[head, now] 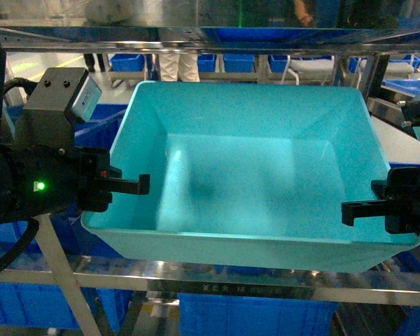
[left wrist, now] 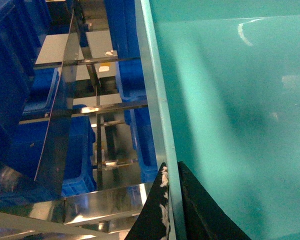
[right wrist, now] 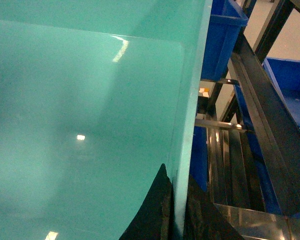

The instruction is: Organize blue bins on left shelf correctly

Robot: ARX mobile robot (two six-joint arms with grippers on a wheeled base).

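A light turquoise blue bin (head: 259,175) fills the middle of the head view, empty, tilted toward me above the steel bars of the left shelf (head: 217,280). My left gripper (head: 136,185) is shut on the bin's left wall, one finger inside and one outside. In the left wrist view the black fingers (left wrist: 197,210) pinch the thin rim of the bin (left wrist: 230,110). My right gripper (head: 353,208) is shut on the right wall in the same way. The right wrist view shows its fingers (right wrist: 157,212) clamping the bin's wall (right wrist: 90,125).
Dark royal-blue crates (head: 255,315) sit on lower levels and behind (head: 129,63). A steel crossbar (head: 210,38) runs overhead. Shiny rails (left wrist: 80,112) lie left of the bin, and more rails and blue crates (right wrist: 290,85) lie to its right.
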